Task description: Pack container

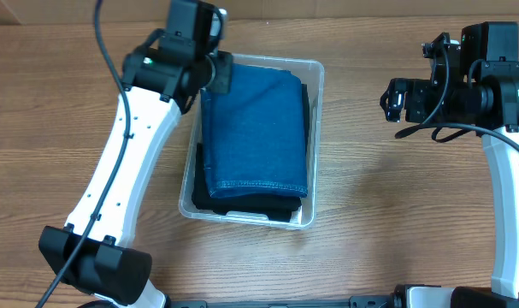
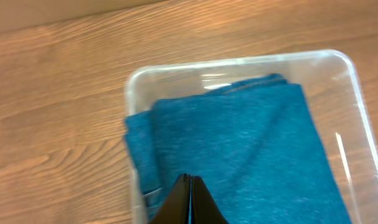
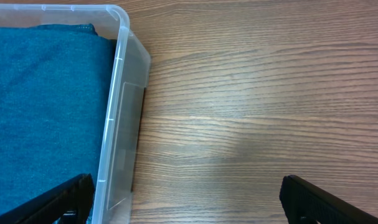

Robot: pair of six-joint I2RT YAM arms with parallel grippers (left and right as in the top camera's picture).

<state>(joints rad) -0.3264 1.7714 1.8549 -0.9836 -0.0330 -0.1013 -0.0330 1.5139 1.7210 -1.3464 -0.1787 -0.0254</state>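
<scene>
The clear plastic container (image 1: 316, 137) stands mid-table and holds a folded blue denim garment (image 1: 255, 128) on top of a black garment (image 1: 242, 204). My left gripper (image 1: 220, 75) is shut and empty, hovering over the bin's far left corner. In the left wrist view its closed fingertips (image 2: 190, 178) sit high above the blue cloth (image 2: 251, 143) and the container's rim (image 2: 238, 61). My right gripper (image 1: 394, 98) is wide open and empty, to the right of the bin. In the right wrist view its fingers (image 3: 185, 193) are high above the bare table, with the blue cloth (image 3: 45, 106) on the left.
The wooden table (image 1: 387, 197) lies all around the bin. The left arm (image 1: 126, 162) stretches along the bin's left side. The right arm (image 1: 503, 197) stands at the right edge.
</scene>
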